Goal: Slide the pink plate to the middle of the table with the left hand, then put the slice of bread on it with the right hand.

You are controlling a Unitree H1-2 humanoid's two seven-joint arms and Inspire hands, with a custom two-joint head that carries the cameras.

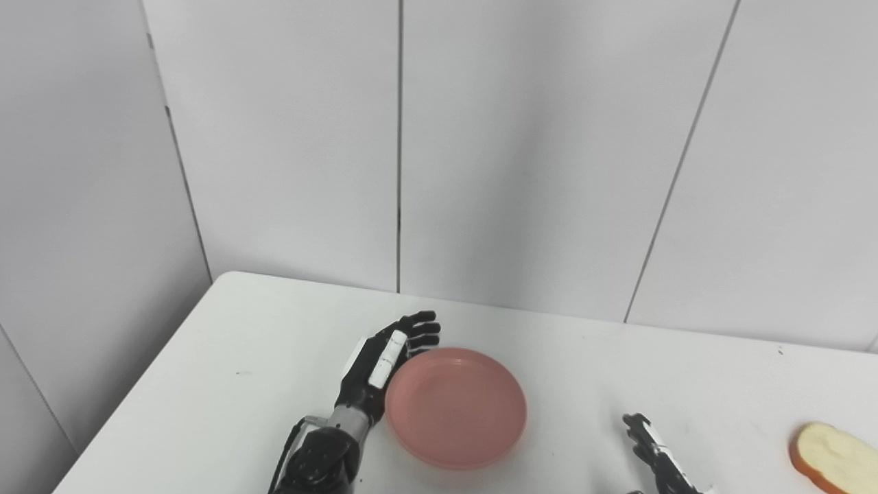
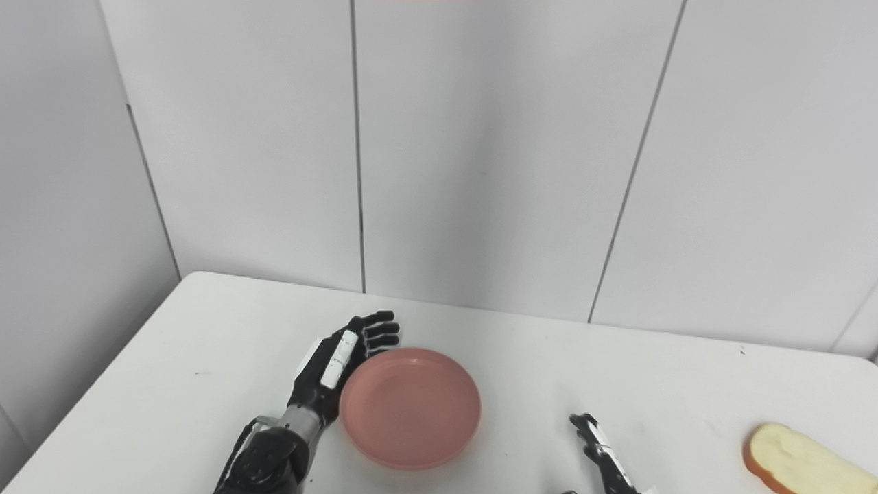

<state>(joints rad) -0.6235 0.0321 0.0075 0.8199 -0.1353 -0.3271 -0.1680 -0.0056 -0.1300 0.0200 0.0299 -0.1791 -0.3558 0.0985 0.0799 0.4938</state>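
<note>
Here the left hand (image 1: 384,363) is laid against the left rim of the pink plate (image 1: 456,406), fingers spread, grasping nothing. The right hand (image 1: 655,453) is held released near the front edge; the slice of bread (image 1: 833,458) lies rightward, by the front right corner.

Pink plate (image 1: 456,408), white table (image 1: 206,357), tan-crusted bread (image 1: 833,458).

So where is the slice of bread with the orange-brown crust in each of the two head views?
Left eye view: the slice of bread lies at the lower right, cut by the right edge.
Right eye view: it lies at the lower right too, a little further left, running out at the bottom edge.
Shared landmark: the round pink plate on the white table, left of the bread in both views.
</note>
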